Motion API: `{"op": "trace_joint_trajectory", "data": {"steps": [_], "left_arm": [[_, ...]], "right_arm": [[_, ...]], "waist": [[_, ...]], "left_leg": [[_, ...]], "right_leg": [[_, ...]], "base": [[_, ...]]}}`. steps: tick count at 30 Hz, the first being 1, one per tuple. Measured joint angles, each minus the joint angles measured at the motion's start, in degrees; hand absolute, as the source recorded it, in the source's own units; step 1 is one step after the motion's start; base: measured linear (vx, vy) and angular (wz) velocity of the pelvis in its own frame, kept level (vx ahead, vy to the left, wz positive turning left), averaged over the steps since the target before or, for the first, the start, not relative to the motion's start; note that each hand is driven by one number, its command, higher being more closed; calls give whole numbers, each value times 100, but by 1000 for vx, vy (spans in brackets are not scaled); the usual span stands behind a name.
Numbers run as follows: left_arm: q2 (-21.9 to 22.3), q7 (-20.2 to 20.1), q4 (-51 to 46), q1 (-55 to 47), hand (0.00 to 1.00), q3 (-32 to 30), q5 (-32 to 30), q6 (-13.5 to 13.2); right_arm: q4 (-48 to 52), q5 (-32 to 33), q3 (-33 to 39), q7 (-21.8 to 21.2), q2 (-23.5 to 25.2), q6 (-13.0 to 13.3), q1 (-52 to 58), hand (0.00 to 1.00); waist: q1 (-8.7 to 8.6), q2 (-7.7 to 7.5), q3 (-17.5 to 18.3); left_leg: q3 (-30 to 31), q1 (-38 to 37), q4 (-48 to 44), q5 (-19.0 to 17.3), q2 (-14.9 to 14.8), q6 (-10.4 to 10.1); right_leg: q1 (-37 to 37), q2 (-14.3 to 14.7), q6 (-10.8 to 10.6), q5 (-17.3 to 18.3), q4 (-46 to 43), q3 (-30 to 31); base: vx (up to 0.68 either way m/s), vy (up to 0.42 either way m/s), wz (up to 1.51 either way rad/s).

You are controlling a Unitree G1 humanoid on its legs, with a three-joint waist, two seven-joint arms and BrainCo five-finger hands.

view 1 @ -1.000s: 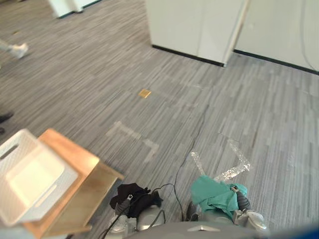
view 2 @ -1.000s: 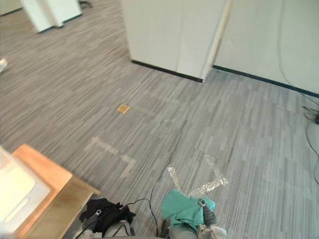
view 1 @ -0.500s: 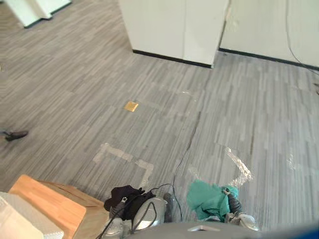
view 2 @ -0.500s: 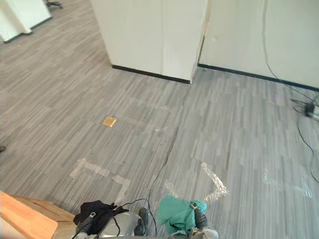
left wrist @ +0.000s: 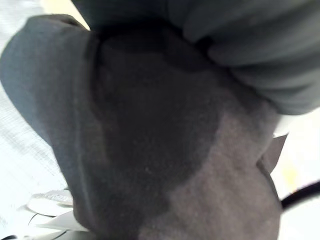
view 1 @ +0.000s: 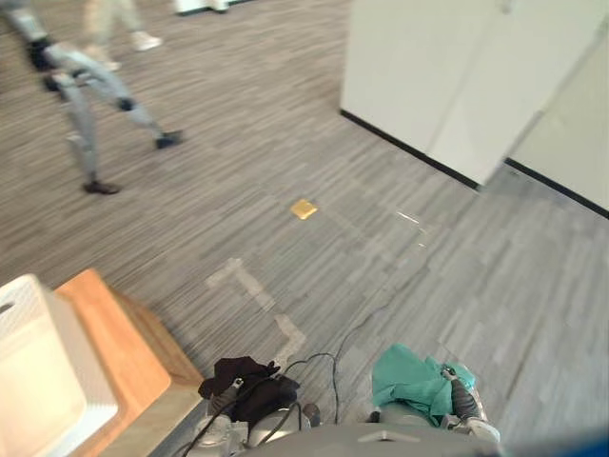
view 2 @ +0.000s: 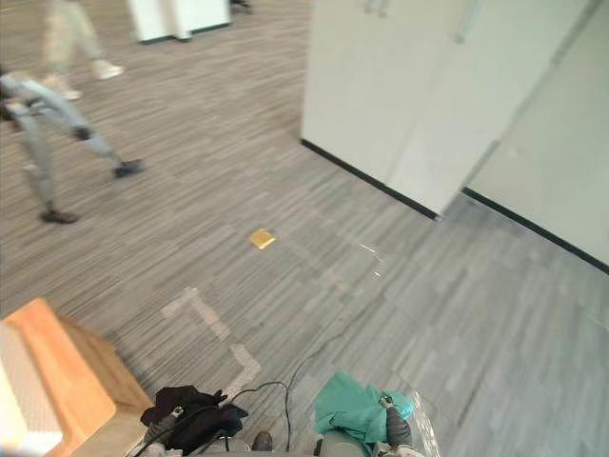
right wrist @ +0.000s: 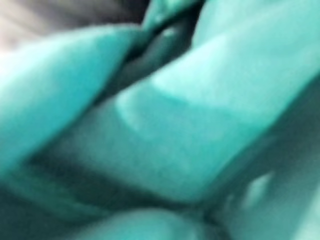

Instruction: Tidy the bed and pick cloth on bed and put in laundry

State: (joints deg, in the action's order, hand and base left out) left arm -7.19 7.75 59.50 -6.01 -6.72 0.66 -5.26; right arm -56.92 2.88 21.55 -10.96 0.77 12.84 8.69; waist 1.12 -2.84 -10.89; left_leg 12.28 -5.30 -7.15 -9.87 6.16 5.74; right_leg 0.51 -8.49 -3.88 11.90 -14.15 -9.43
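- Though a black cloth (view 1: 249, 379) is bunched over the left hand (view 1: 226, 404), its grip cannot be told.
- A green cloth (view 1: 407, 379) is draped over the right hand (view 1: 461, 396); grip likewise cannot be told.

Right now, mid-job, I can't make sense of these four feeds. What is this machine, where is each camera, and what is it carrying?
It is a two-legged humanoid robot with two arms ending in hands. The two wide pictures come from cameras on its head, looking down at grey carpet. The two close-up pictures come from a camera on each wrist. A black cloth is bunched at the left hand; a teal cloth is draped over the right hand. Cloth hides each grip, so I cannot confirm it. To the robot's left stands a wooden table carrying a white basket.
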Motion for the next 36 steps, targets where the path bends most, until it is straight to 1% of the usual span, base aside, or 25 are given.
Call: {"op": "trace_joint_trajectory", "data": {"steps": [1, 2, 3, 5, 6, 9, 12, 13, 17, 19, 20, 21, 22, 23, 24, 26, 27, 28, 29, 30, 31, 33, 34, 35, 36], "left_arm": [[115, -16, 30, -6, 100, -169, 14, 3], [181, -24, 17, -75, 100, -239, 39, -30], [281, -24, 15, -187, 100, -259, 97, -46], [323, -23, -24, -225, 100, -291, 104, -57], [257, -25, -77, -472, 100, -500, 245, -286], [256, -24, -74, -464, 100, -498, 245, -286], [247, -26, -76, -457, 100, -492, 239, -287], [246, -27, -76, -452, 100, -496, 221, -283], [221, -25, -75, -528, 100, -521, 203, -273], [251, 36, -124, -519, 100, -618, 224, -283], [389, 167, -240, -520, 100, -784, 244, -293], [493, 292, -310, -524, 100, -923, 288, -327], [496, 361, -312, -519, 100, -921, 331, -361], [472, 433, -290, -516, 100, -858, 333, -412], [383, 469, -238, -508, 100, -691, 331, -430], [265, 463, -180, -452, 100, -462, 328, -441], [253, 452, -155, -431, 100, -433, 318, -441], [255, 448, -110, -408, 100, -433, 320, -436], [276, 412, -59, -408, 100, -426, 318, -409], [293, 371, -31, -457, 100, -430, 310, -380], [295, 358, 9, -472, 100, -440, 310, -362], [278, 336, 34, -506, 100, -468, 308, -253], [222, 336, 30, -546, 100, -479, 275, -195], [240, 327, 35, -607, 100, -449, 197, -160], [249, 321, 64, -619, 100, -451, 185, -144]], "right_arm": [[71, -16, 43, 3, -23, -60, 1, 100], [109, -62, 36, -3, -52, -89, 38, 100], [151, -275, -1, -7, -139, -180, 32, 100], [206, -604, -81, -29, -183, -334, -2, 100], [77, -655, -1024, -242, 34, -1015, -130, 100], [73, -655, -1023, -242, 36, -1017, -131, 100], [32, -642, -1005, -246, 47, -1009, -150, 100], [-16, -608, -972, -247, 47, -995, -167, 100], [-36, -238, -716, -256, 105, -939, -149, 100], [-36, -199, -629, -289, 97, -916, -152, 100], [-30, -191, -614, -338, 22, -879, -175, 100], [-17, -145, -621, -369, -66, -839, -250, 100], [-29, -139, -629, -376, -93, -815, -276, 100], [-52, -139, -608, -387, -123, -787, -275, 100], [-158, -154, -559, -396, -149, -772, -272, 100], [-270, -212, -452, -407, -159, -733, -302, 100], [-323, -216, -368, -411, -164, -699, -332, 100], [-332, -217, -350, -409, -168, -660, -333, 100], [-373, -236, -325, -410, -184, -610, -333, 100], [-404, -317, -332, -366, -236, -610, -354, 100], [-426, -329, -348, -339, -275, -611, -370, 100], [-440, -436, -392, -287, -288, -617, -442, 100], [-470, -437, -387, -243, -297, -623, -429, 100], [-498, -430, -377, -228, -339, -630, -358, 100], [-473, -420, -370, -223, -346, -624, -372, 100]], "waist": [[-6, 83, 19], [-10, 128, 86], [-21, 317, 227], [4, 301, 232], [275, -16, 571], [278, -21, 558], [281, -30, 539], [281, -46, 534], [161, -98, 511], [164, -118, 467], [181, 24, 379], [162, 147, 239], [145, 158, 161], [167, 193, 9], [183, 142, 13], [162, 97, 16], [146, 55, 23], [143, 75, 8], [153, 96, -14], [223, 126, -8], [245, 112, -7], [264, 84, 17], [259, 31, 90], [262, 95, 126], [245, 114, 124]], "left_leg": [[-137, 112, -403, -155, -69, -148], [-354, 186, -461, -167, -148, -190], [-525, 215, -544, -187, -254, -282], [-539, 133, -555, -156, -308, -406], [-1184, -84, 1277, 1402, -21, -247], [-1183, -129, 1278, 1386, -24, -255], [-1269, -182, 1312, 1314, -50, -251], [-1537, -192, 1312, 1179, -97, -201], [-2410, -234, 1214, 1011, -200, -230], [-2696, 247, 179, 565, -341, -308], [-2802, 734, -962, 116, -594, -362], [-3012, 1132, -1939, -148, -893, -497], [-3110, 1254, -2298, -193, -1001, -573], [-3223, 1276, -2590, -227, -1073, -667], [-3274, 1228, -2464, -288, -1009, -771], [-3550, 1160, -2006, -297, -864, -786], [-3786, 1106, -1673, -263, -775, -731], [-3886, 1073, -1535, -221, -729, -668], [-3959, 981, -1268, -122, -601, -509], [-3922, 869, -976, -34, -443, -355], [-3911, 807, -829, -18, -364, -285], [-3990, 758, -685, -81, -213, -177], [-3974, 730, -762, -164, -159, -71], [-3899, 778, -852, -317, -173, -68], [-3795, 756, -840, -335, -150, 26]], "right_leg": [[-91, -58, 7, -255, -92, -224], [-119, -42, 22, -240, -74, -345], [-239, 46, 31, -226, 5, -455], [-415, 83, 34, -228, 72, -576], [-1114, -177, -235, -241, 973, -705], [-1161, -175, -235, -242, 972, -696], [-1251, -172, -225, -234, 970, -739], [-1265, -213, -220, -226, 980, -750], [-1304, -330, -239, -204, 1023, -882], [-1306, -397, -256, -186, 977, -982], [-1306, -341, -269, -136, 883, -1055], [-1388, -281, -280, -20, 790, -1188], [-1484, -263, -289, 27, 790, -1273], [-1710, -259, -306, 48, 854, -1435], [-1860, -273, -344, 27, 968, -1655], [-1926, -328, -454, -44, 1069, -2042], [-2012, -354, -531, -125, 1149, -2317], [-2054, -371, -564, -164, 1196, -2464], [-2103, -416, -572, -189, 1231, -2619], [-2097, -469, -532, -164, 1229, -2661], [-2106, -497, -463, -113, 1217, -2675], [-2067, -640, -272, 177, 1031, -2727], [-1976, -831, -208, 391, 704, -2759], [-1870, -922, 30, 553, -7, -2752], [-1639, -1085, 100, 536, -732, -2695]], "base": [[252, -190, 82], [366, -159, 74], [299, -83, 54], [203, -75, 34], [64, -40, 8], [3, -11, 1], [-43, -38, -6], [-65, -10, -24], [-23, 20, 0], [47, 56, 21], [39, 52, 28], [9, 64, 37], [4, 65, 58], [38, 55, 71], [58, 40, 77], [55, 27, 100], [47, 27, 107], [34, 26, 88], [-2, 35, 54], [-16, 45, 37], [-33, 49, 25], [-15, 50, 33], [85, 52, 36], [96, 44, 34], [197, 98, 67]]}}
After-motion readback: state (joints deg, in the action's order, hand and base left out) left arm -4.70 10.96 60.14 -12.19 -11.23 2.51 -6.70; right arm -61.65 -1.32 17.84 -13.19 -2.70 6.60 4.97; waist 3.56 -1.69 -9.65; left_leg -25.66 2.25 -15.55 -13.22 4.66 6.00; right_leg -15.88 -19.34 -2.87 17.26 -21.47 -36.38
